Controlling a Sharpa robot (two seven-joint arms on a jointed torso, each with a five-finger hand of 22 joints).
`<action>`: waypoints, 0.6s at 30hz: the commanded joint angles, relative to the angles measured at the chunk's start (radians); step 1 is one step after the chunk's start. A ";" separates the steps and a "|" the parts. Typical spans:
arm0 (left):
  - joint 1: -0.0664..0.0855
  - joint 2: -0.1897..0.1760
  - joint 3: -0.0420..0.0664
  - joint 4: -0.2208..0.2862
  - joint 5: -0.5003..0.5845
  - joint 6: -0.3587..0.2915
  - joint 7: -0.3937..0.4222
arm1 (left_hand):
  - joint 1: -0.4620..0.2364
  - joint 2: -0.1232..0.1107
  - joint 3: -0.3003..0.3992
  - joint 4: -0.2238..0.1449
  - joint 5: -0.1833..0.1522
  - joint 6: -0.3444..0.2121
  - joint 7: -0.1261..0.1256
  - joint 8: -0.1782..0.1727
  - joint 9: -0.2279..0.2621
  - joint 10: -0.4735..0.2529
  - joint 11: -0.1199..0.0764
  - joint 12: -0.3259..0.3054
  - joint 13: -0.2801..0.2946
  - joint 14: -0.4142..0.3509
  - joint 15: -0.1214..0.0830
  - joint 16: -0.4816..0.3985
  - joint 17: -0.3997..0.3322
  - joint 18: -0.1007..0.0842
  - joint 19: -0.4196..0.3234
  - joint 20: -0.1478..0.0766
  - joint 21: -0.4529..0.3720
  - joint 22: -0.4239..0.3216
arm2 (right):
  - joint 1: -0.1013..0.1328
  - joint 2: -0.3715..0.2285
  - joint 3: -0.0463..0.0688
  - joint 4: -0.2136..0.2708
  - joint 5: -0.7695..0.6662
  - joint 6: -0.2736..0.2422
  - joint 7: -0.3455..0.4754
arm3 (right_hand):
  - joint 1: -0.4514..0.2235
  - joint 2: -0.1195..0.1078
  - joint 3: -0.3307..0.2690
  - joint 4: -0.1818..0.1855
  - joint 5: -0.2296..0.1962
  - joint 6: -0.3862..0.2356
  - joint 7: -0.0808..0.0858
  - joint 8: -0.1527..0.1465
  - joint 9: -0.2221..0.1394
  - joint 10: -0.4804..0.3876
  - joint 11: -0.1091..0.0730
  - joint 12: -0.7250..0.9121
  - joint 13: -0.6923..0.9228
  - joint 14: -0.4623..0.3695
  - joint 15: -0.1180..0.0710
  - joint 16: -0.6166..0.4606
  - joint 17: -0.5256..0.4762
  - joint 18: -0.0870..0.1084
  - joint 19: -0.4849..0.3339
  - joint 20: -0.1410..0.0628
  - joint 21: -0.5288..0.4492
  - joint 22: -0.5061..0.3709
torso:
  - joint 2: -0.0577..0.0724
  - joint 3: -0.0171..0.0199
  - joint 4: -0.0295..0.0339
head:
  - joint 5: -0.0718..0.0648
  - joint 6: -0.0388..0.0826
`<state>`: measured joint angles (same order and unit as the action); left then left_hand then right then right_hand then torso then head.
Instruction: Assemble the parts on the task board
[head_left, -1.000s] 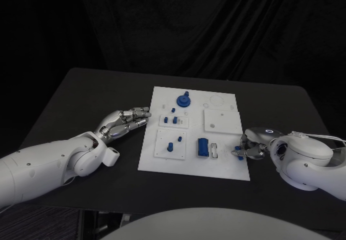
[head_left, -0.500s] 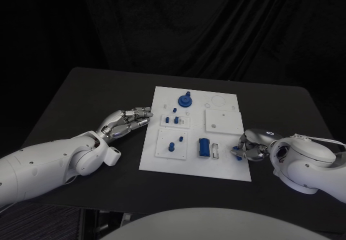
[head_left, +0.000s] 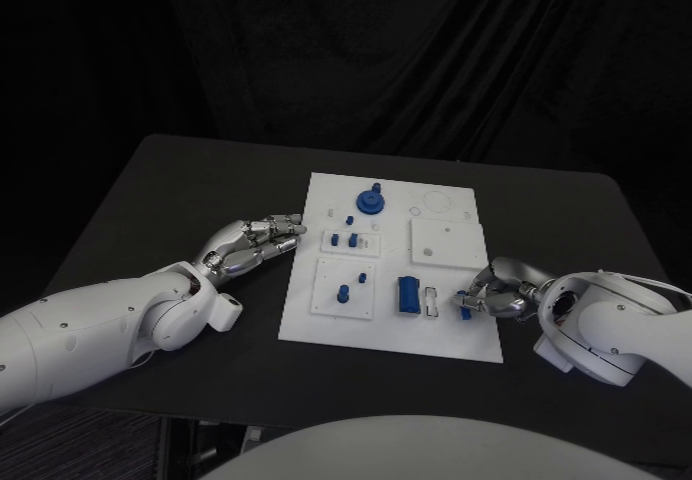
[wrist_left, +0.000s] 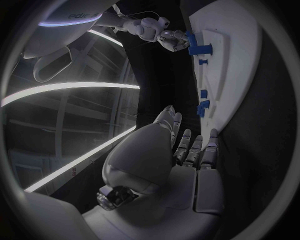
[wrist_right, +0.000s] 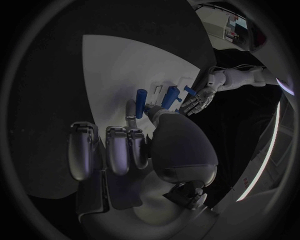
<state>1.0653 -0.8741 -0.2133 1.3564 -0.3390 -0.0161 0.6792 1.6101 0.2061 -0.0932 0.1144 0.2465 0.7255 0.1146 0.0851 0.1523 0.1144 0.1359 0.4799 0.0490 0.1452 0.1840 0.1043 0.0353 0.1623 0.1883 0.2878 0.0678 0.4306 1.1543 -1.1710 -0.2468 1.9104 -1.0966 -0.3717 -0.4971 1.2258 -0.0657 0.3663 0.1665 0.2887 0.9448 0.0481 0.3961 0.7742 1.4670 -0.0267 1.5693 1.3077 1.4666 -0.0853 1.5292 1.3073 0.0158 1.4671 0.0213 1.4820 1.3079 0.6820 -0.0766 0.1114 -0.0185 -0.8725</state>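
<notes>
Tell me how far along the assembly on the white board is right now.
Partly done. On the white task board a round blue knob and several small blue pegs already stand in place, and a blue block sits near the front. The right hand pinches a small blue part at the board's front right, not yet seated. The left hand rests beside the board, holding nothing.

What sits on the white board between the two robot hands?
In the head view, between the left hand and the right hand, the task board carries small blue pegs and a larger blue block.
</notes>
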 joint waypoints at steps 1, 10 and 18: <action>-0.002 0.002 0.001 0.001 0.004 0.014 0.087 | 0.003 0.006 0.007 -0.001 0.005 0.003 0.004 0.003 0.001 0.003 0.003 0.001 0.001 0.006 0.002 0.003 0.001 0.009 0.000 0.000 0.002 -0.001 | 0.003 0.004 0.000 0.003 0.137 -0.044 0.023 | -0.015 0.001 0.104 -0.095 -0.004 -0.002 -0.006 0.007 0.000 0.104 0.000 0.001 0.263 0.087 -0.003 0.002 0.177 0.008 0.063 0.002 0.001 0.232 | 0.000 -0.0001 -0.0004 | 0.001 0.000; -0.002 0.004 0.001 -0.001 0.004 0.015 0.086 | 0.003 0.006 0.007 -0.001 0.005 0.003 0.005 0.003 0.001 0.002 0.004 0.000 0.001 0.006 0.002 0.003 0.001 0.009 0.000 0.000 0.002 -0.002 | 0.005 0.028 0.001 -0.005 0.220 -0.063 0.036 | -0.034 0.002 0.104 -0.091 -0.006 -0.002 -0.006 0.008 0.003 0.104 0.000 0.001 0.263 0.087 -0.002 0.001 0.176 0.008 0.063 0.002 -0.001 0.231 | 0.000 0.0001 -0.0004 | -0.002 0.000; -0.003 0.005 0.001 -0.001 0.004 0.015 0.086 | 0.003 0.006 0.008 -0.001 0.005 0.002 0.005 0.003 0.001 0.002 0.004 -0.001 0.001 0.006 0.002 0.004 0.001 0.009 -0.001 0.000 0.002 -0.003 | 0.006 0.055 0.001 -0.020 0.254 -0.064 0.044 | -0.039 0.002 0.103 -0.090 -0.007 -0.003 -0.005 0.009 0.004 0.104 0.000 0.001 0.263 0.086 -0.002 0.000 0.173 0.009 0.061 0.002 -0.003 0.230 | 0.000 0.0001 -0.0005 | -0.003 0.000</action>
<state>1.0648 -0.8708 -0.2133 1.3544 -0.3389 -0.0129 0.6797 1.6101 0.2061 -0.0932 0.1144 0.2465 0.7255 0.1146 0.0851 0.1523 0.1144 0.1359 0.4798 0.0490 0.1452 0.1840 0.1043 0.0352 0.1624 0.1883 0.2878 0.0678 0.4295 1.1587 -1.1186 -0.2463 1.8926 -0.8836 -0.4165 -0.4637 1.1957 -0.0617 0.3869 0.1512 0.2884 0.9406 0.0479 0.4019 0.7770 1.4668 -0.0266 1.5694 1.3077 1.4667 -0.0853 1.5292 1.3074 0.0157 1.4671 0.0214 1.4820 1.3078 0.6821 -0.0766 0.1108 -0.0217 -0.8725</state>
